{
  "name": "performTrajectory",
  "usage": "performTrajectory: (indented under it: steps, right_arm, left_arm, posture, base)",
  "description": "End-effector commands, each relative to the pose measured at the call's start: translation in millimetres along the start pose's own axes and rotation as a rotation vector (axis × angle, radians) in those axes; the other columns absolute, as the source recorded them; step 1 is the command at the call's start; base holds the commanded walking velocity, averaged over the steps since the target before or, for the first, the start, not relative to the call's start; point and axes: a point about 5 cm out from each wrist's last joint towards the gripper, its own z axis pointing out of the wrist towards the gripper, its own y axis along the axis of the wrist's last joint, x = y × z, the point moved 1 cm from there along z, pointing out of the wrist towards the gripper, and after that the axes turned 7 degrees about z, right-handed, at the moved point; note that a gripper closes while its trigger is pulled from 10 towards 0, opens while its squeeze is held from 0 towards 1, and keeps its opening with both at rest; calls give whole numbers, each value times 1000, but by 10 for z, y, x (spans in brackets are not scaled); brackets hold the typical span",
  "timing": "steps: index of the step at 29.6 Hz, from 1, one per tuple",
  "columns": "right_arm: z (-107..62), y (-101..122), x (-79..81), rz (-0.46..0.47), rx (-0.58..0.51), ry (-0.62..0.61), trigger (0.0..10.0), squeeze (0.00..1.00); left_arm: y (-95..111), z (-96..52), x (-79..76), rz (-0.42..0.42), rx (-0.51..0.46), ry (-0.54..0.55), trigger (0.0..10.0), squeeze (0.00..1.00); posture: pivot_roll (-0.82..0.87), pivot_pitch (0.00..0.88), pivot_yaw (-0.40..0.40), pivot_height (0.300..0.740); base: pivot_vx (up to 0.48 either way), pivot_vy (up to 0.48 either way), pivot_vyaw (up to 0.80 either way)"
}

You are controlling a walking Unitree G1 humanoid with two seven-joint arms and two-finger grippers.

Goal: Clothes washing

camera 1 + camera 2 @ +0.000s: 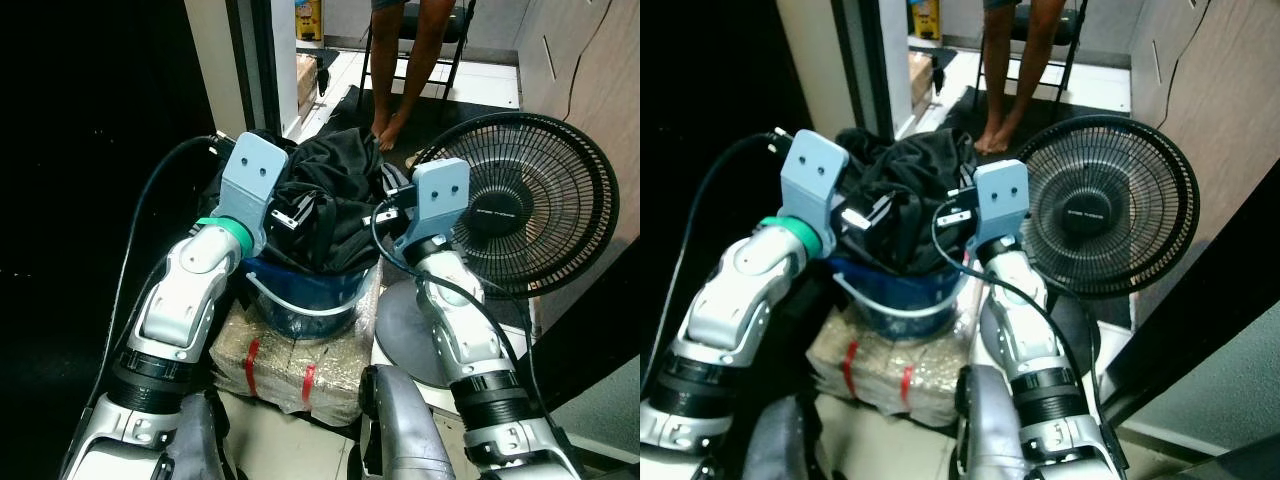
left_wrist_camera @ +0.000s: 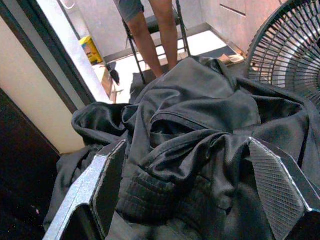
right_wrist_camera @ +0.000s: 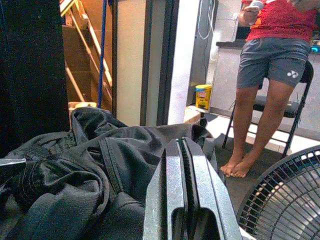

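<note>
Laundry: a heap of black, crumpled clothes [image 1: 335, 195] fills and overflows a round blue plastic basin [image 1: 305, 295].
Basin support: the basin rests on a flat bale wrapped in clear plastic with red bands [image 1: 290, 375], which lies on the pale tiled floor [image 1: 285, 445].
Left gripper [image 2: 185, 187]: its two silver-grey fingers [image 2: 107, 182] stand wide apart, one on each side of a fold at the near left edge of the heap; the fold lies between them, unclamped.
Right gripper [image 3: 185, 180]: its fingers are pressed flat together with nothing between them, at the right edge of the heap, just above the cloth.
Fan: a black round-caged pedestal fan [image 1: 525, 205] on a grey disc base [image 1: 410, 330] stands just beside the basin, on the robot's right.
Person: bare legs and feet [image 1: 400, 70] in front of a black folding chair [image 1: 455, 50], well beyond the basin; the right wrist view shows grey shorts [image 3: 275, 62] and a red shirt [image 3: 282, 20].
Doorway: a pale door frame [image 1: 215, 65] rises behind the basin on the left.
</note>
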Motion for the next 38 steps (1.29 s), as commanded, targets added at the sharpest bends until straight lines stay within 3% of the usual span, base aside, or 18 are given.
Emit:
performTrajectory:
  steps: [1, 27, 28, 38]
  right_arm:
    - [11, -3, 16, -5, -1, 5, 10000, 0]
    - [12, -5, 16, -5, -2, 5, 10000, 0]
    - [-22, -30, -1, -4, 6, -15, 10000, 0]
    - [-11, -1, -45, -10, 1, -30, 10000, 0]
  left_arm:
    - [-17, -7, 0, 6, 16, -2, 10000, 0]
    - [-12, -16, -5, 13, 25, -5, 10000, 0]
    - [-128, 151, -94, 31, 87, -38, 10000, 0]
    - [-87, 148, 28, 7, 61, 10, 10000, 0]
  posture:
    - [-22, 12, 37, 480]
    - [-22, 12, 37, 480]
    - [-32, 104, 87, 480]
    - [-21, 85, 57, 480]
  base:
    - [0, 0, 0]
    - [0, 0, 0]
    - [0, 0, 0]
    - [0, 0, 0]
